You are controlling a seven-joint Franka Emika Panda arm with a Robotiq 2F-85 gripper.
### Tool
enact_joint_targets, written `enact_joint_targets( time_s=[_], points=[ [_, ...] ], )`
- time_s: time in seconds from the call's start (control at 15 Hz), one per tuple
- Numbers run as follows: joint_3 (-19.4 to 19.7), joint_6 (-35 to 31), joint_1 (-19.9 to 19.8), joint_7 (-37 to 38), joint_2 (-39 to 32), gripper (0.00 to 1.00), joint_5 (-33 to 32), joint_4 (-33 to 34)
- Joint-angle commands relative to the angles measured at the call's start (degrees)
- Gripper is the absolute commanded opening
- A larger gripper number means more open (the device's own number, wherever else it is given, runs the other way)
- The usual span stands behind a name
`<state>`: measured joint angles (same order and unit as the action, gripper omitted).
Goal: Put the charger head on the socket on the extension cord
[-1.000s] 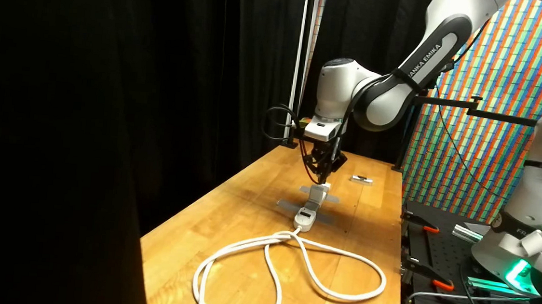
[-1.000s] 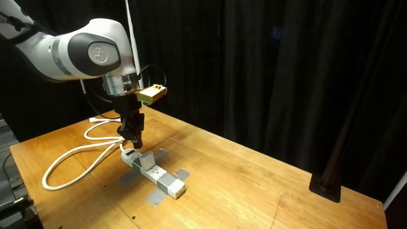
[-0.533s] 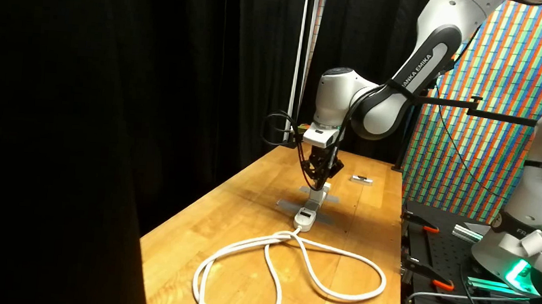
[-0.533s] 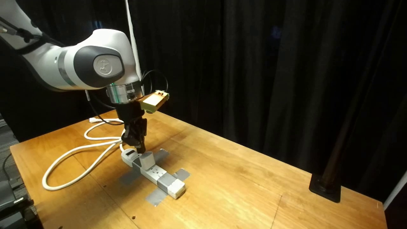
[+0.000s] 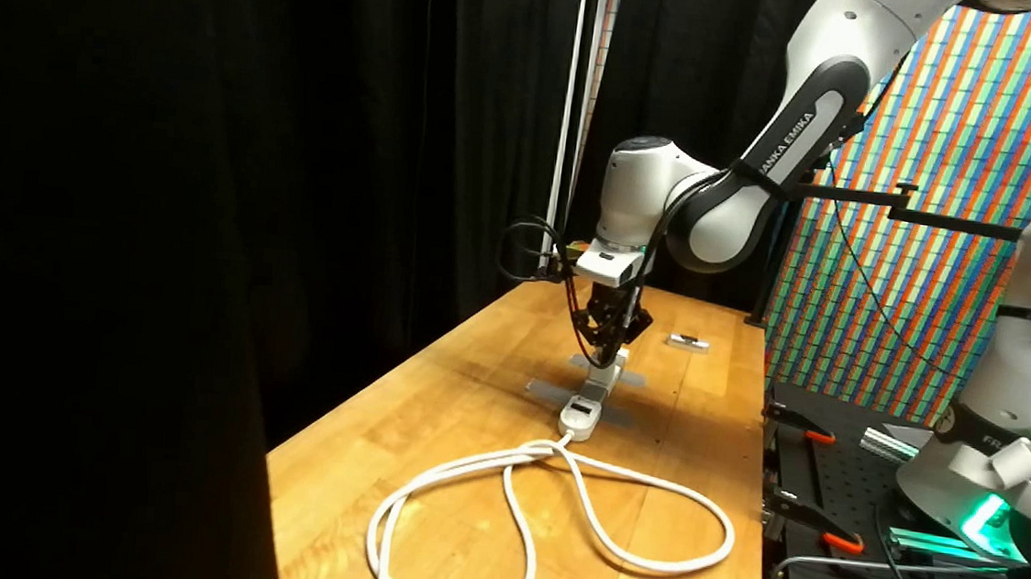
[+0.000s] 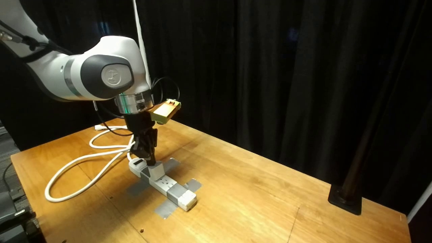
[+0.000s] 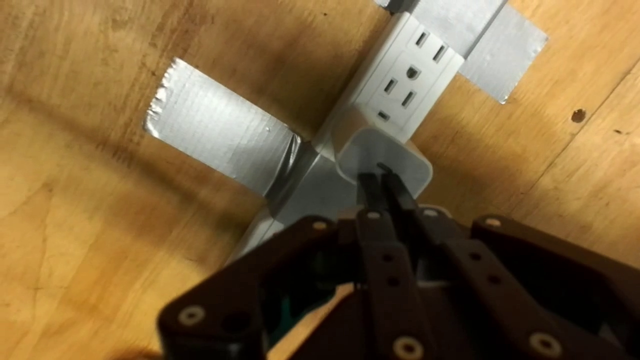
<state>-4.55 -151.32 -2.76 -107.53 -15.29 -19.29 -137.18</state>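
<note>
Q. In what state is the gripper (image 7: 380, 177), seen from the wrist?
A. My two fingers (image 7: 376, 232) point down, drawn together side by side. They lie over the grey top face of the charger head (image 7: 387, 150), not around its sides; in an exterior view their tips (image 6: 151, 161) reach that face. Whether they bear on it, I cannot tell.

Q. And where does the charger head stand?
A. Upright on the socket (image 7: 419, 90), the outlet face of the extension cord (image 5: 661, 565), between a band of tape (image 7: 320, 190) and the uncovered slots (image 7: 408, 98). Its underside is hidden, so how deeply it is seated I cannot tell.

Q. What surrounds it?
A. In both exterior views the white cable (image 6: 58, 199) spreads in wide loops over the wooden table (image 6: 249, 192). The cord's block (image 6: 165, 184), with a small dark display (image 6: 138, 161) at the cable end, is crossed by two grey bands that run onto the tabletop at either side. In an exterior view a small silver and dark item (image 5: 688, 343) lies well apart from my gripper.
</note>
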Motion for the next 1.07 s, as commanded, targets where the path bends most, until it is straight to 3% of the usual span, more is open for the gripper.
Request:
enact_joint_targets(
  time_s=[0.0, 0.73, 0.8, 0.87, 1.0],
  points=[
    [0.7, -4.3, -1.1, -2.5, -1.7, 0.09, 0.5, -1.1],
    [-0.5, -10.6, -3.9, -8.8, -3.9, 0.09, 7.6, -3.9],
    [0.0, -10.3, -3.5, -8.2, -2.6, 0.12, 7.1, -4.6],
    [0.0, -9.8, -3.4, -8.2, -1.4, 0.35, 7.3, -5.1],
    [1.1, -7.7, -2.1, -6.1, 2.5, 0.38, 4.9, -6.6]
  ],
)
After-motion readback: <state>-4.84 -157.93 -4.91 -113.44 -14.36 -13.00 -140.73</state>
